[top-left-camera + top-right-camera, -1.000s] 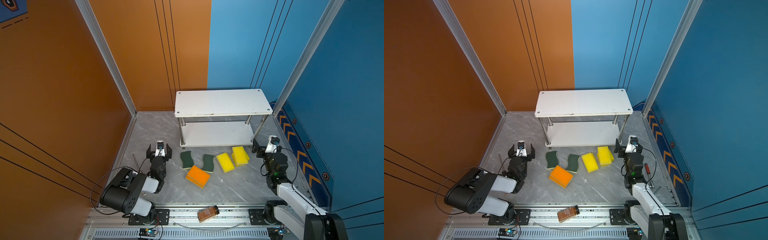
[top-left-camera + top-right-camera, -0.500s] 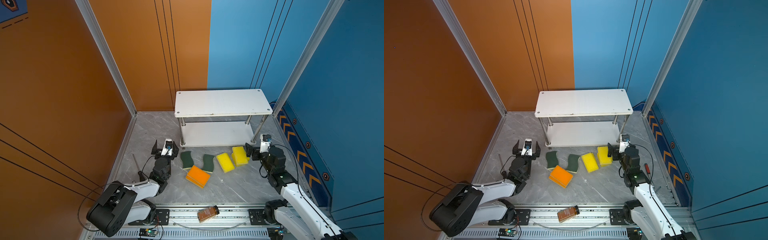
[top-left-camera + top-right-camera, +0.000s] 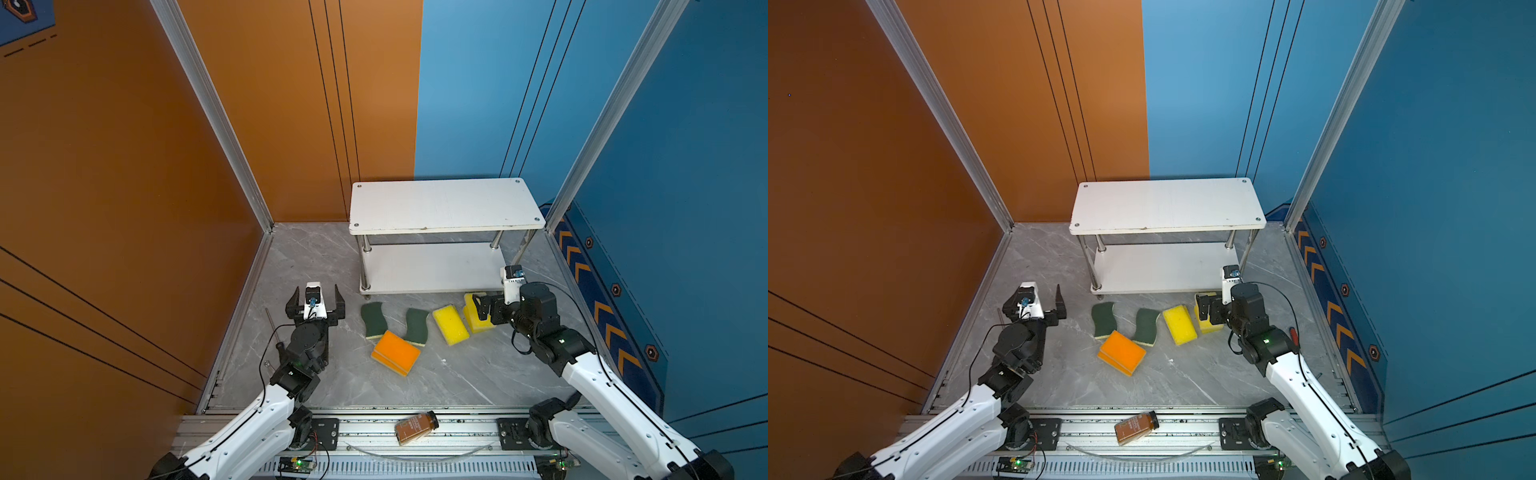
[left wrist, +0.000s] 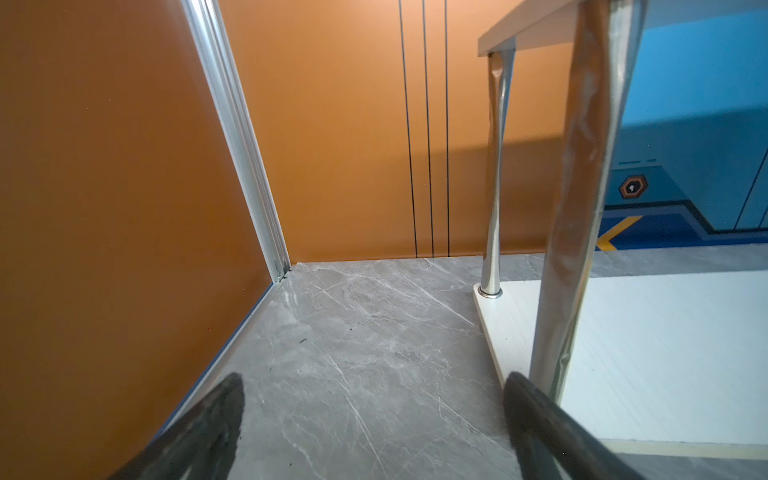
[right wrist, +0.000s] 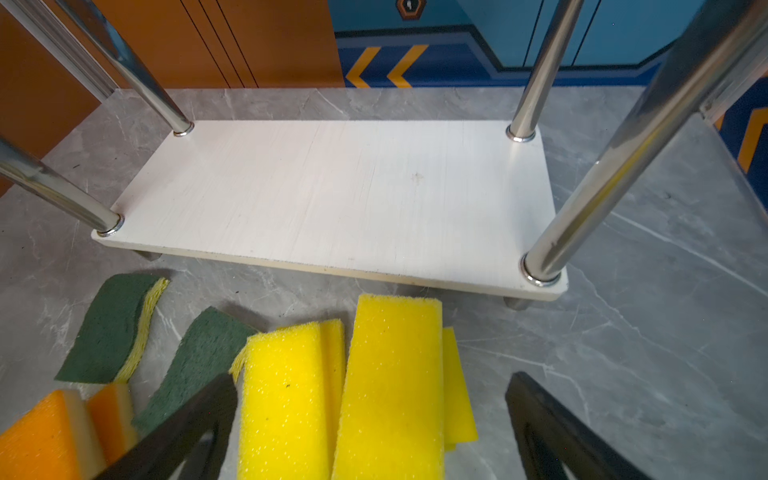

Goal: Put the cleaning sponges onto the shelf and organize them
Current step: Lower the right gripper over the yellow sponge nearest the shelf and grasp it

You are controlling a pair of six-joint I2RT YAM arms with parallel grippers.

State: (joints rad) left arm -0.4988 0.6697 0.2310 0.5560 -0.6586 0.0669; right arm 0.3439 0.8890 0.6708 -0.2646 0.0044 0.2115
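The white two-tier shelf (image 3: 444, 203) stands at the back with both boards bare; its lower board (image 5: 332, 195) fills the right wrist view. On the floor in front lie two wavy green sponges (image 3: 372, 319) (image 3: 417, 326), a stack of orange sponges (image 3: 395, 352), a yellow sponge (image 3: 450, 325) and a yellow stack (image 3: 478, 322). My right gripper (image 3: 484, 306) hovers open over the yellow stack (image 5: 390, 374), touching nothing. My left gripper (image 3: 316, 293) is open and empty over bare floor, left of the shelf's front post (image 4: 573, 208).
A brown bottle (image 3: 416, 428) lies on the front rail. Orange walls close the left and back, blue walls the right. A thin rod (image 3: 272, 324) rests by the left wall and a red-handled tool (image 3: 1293, 334) by the right arm.
Both arms have moved. The left gripper rose higher above the floor. The right gripper swung left and came over the yellow sponges. No sponge moved.
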